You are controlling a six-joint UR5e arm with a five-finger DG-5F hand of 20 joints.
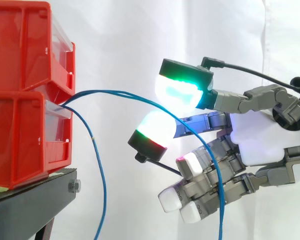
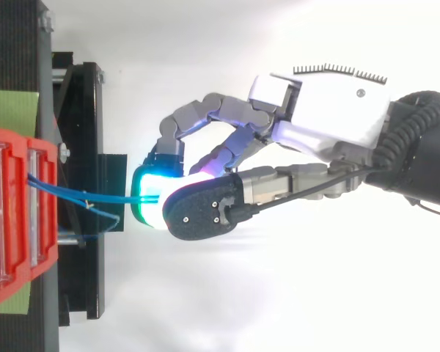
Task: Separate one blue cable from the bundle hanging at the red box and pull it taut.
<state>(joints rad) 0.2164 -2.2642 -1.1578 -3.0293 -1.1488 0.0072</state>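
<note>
Fingers: two glowing pads [image 1: 182, 92], the upper green-cyan and the lower white with a red rim, meet on two blue cables side by side. As far as the side view shows, they are pinching them. The other fingers are curled under the palm and grasp nothing. The hand [image 1: 260, 135] comes in level from the right, well apart from the boxes. Beyond the pinch, the cables drop across the curled fingers and off the bottom edge. Toward the boxes they run in a shallow upward bow to the gap above the red box [image 1: 25, 140], under the upper red box [image 1: 25, 45]. They are not yet separated or taut. A third blue cable [image 1: 101, 175] leaves the same gap and hangs loose past the black stand [image 1: 30, 200], clear of the hand. From above, the pinched cables read as near-straight lines into the pads.

Step in hand, by my judgement, is still the separating. Leave only one cable in the pinch and draw straight back along the cable's own line, level and slowly, then stop once the bow flattens. Two risks: the thin cable could slip between the pads, and a downward pull could drag it over the box edge or snag the loose one.
</note>
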